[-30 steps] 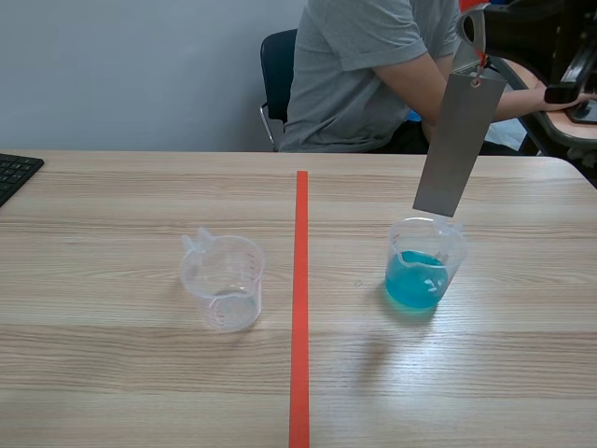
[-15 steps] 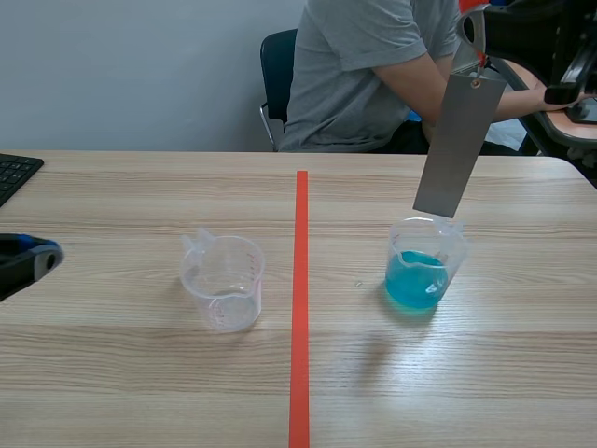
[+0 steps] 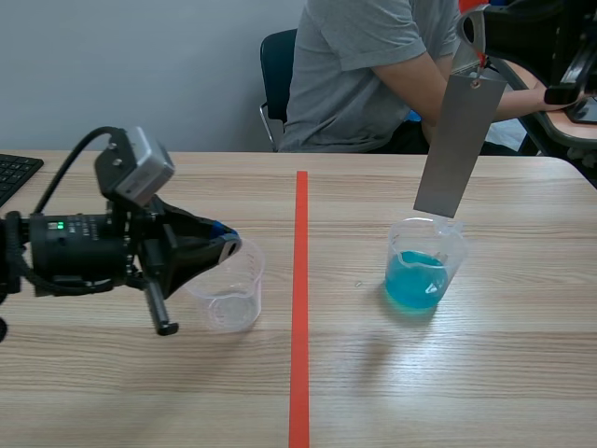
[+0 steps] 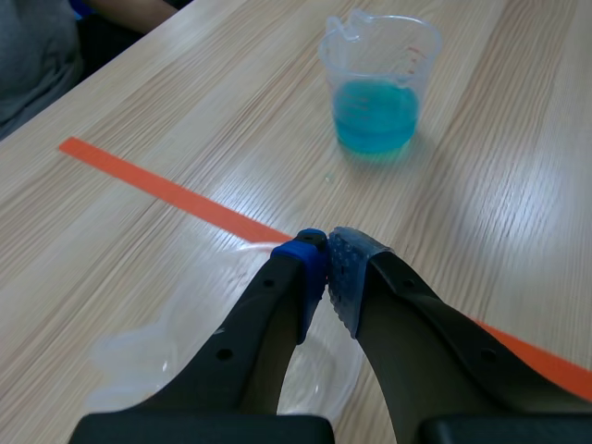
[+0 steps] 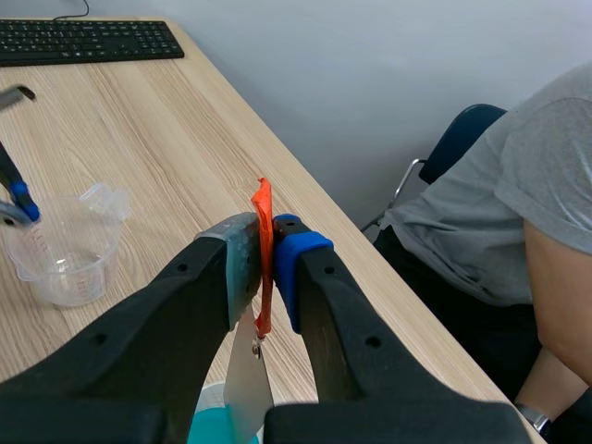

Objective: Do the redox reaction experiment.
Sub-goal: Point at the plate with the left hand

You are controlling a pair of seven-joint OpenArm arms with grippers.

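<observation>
An empty clear beaker (image 3: 227, 285) stands left of the tape line. My left gripper (image 3: 229, 246) hovers at its near-left rim with its fingers shut on nothing; the left wrist view shows the pads (image 4: 313, 270) meeting over the clear beaker (image 4: 185, 342). A beaker of blue liquid (image 3: 424, 266) (image 4: 377, 88) stands right of the line, also ahead of the left gripper. My right gripper (image 5: 263, 250) is shut on an orange tag (image 5: 263, 208) from which a grey metal sheet (image 3: 459, 145) hangs, its lower edge just above the blue beaker.
A person in a grey shirt (image 3: 373, 75) sits across the table with an arm behind the metal sheet. A black keyboard (image 3: 14, 173) lies at the far left edge. The orange tape line (image 3: 300, 299) runs down the table's middle.
My left arm has swept in from the left edge to the empty beaker. The right arm, the metal sheet and both beakers have kept still.
</observation>
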